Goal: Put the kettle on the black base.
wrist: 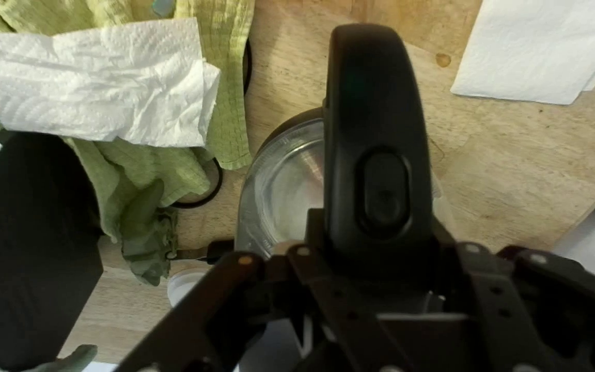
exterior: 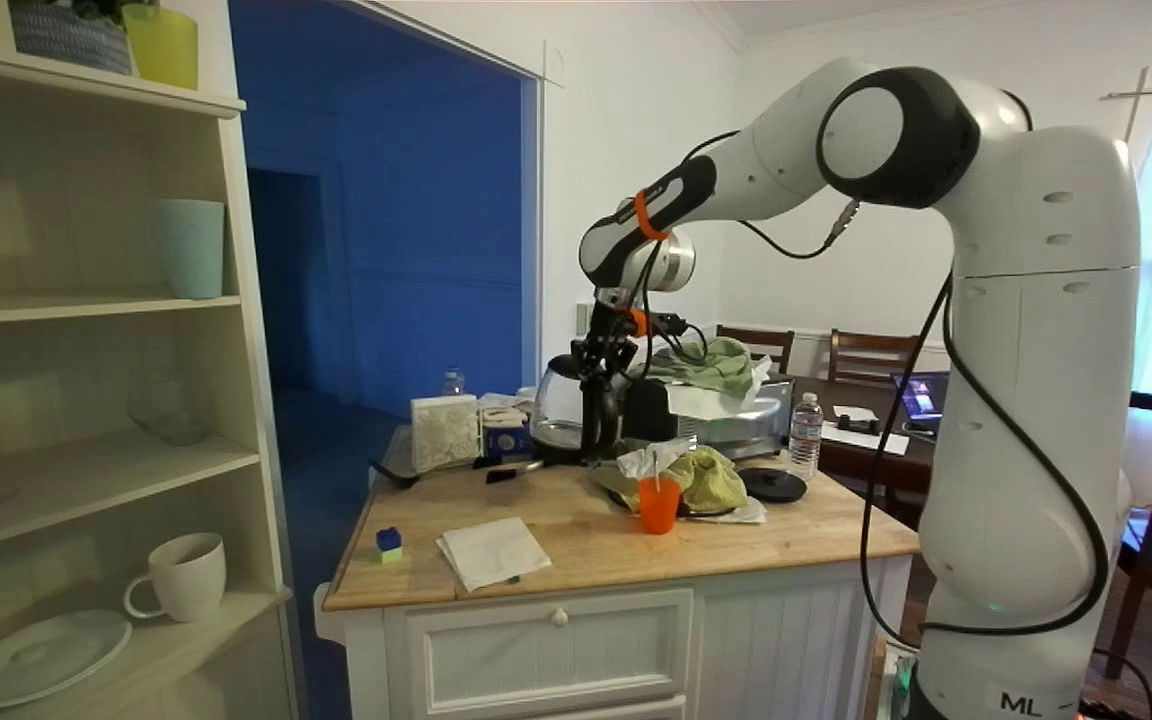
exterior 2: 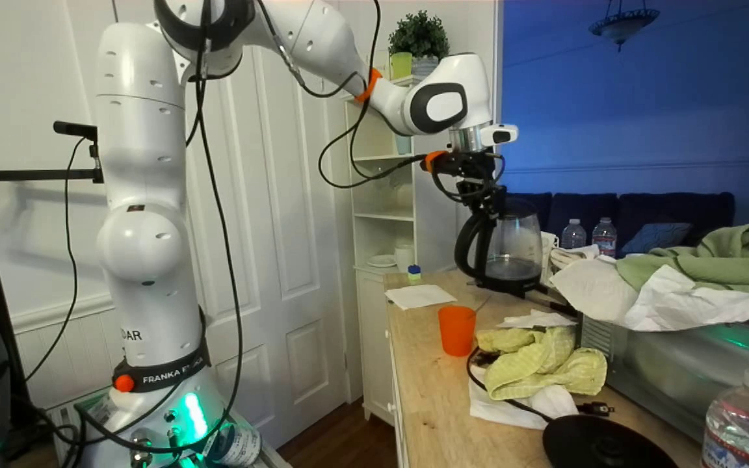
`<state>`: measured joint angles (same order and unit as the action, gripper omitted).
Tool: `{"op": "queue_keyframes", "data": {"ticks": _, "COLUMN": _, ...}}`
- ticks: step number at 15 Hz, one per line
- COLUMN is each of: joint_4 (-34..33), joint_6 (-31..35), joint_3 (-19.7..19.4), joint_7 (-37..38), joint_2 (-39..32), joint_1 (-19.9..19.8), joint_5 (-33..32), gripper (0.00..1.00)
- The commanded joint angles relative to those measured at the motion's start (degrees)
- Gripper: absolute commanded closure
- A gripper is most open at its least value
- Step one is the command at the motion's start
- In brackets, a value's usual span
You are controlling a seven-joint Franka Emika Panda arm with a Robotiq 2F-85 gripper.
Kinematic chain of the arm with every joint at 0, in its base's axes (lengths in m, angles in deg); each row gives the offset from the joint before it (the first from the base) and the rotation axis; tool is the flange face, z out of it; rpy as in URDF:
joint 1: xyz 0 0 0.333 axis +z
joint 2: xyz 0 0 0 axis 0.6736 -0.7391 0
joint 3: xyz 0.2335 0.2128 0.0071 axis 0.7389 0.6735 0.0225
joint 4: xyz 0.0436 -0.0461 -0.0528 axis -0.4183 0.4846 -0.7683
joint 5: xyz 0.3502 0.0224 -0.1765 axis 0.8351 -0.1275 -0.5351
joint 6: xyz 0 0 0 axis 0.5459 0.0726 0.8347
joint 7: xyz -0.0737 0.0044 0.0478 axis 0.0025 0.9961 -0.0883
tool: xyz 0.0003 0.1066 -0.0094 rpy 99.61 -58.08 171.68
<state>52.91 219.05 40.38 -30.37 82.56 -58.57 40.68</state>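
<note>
The kettle (exterior: 556, 415) has a clear glass body, a black handle, a dark top and a black bottom ring. It is upright at the far part of the wooden counter and also shows in an exterior view (exterior 2: 517, 250). I cannot tell whether its bottom touches the wood. My gripper (exterior 2: 486, 207) points down at the top of the handle. In the wrist view, the gripper (wrist: 377, 232) has a finger against each side of the handle (wrist: 375, 103). The black base (exterior 2: 602, 445) is a flat round disc with a cord, near the bottle, also in an exterior view (exterior: 774, 485).
Between kettle and base are an orange cup (exterior 2: 457, 331) and a crumpled yellow-green cloth (exterior 2: 547, 364). A silver oven (exterior 2: 660, 357) with towels lines the back. A water bottle (exterior: 806, 437) stands beside the base. A white box (exterior: 444, 432) and folded paper (exterior: 494, 552) are near the kettle.
</note>
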Motion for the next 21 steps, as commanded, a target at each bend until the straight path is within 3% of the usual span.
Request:
{"op": "queue_keyframes", "data": {"ticks": 1, "joint_4": 6.5, "joint_6": -3.1, "joint_3": -1.7, "joint_7": 7.7, "joint_2": 11.0, "joint_1": 1.6, "joint_5": -5.0, "gripper": 0.81}}
{"op": "queue_keyframes", "data": {"ticks": 6, "joint_4": 12.6, "joint_6": -8.1, "joint_3": -1.4, "joint_7": 18.2, "joint_2": 21.8, "joint_1": 0.3, "joint_5": -10.6, "gripper": 0.81}}
{"op": "queue_keyframes", "data": {"ticks": 12, "joint_4": 18.1, "joint_6": -11.1, "joint_3": -2.2, "joint_7": 27.2, "joint_2": 30.4, "joint_1": -4.1, "joint_5": -11.7, "gripper": 0.81}}
{"op": "queue_keyframes", "data": {"ticks": 21, "joint_4": 19.2, "joint_6": -11.5, "joint_3": -5.6, "joint_7": 31.9, "joint_2": 28.4, "joint_1": -12.8, "joint_5": -15.5, "gripper": 0.81}}
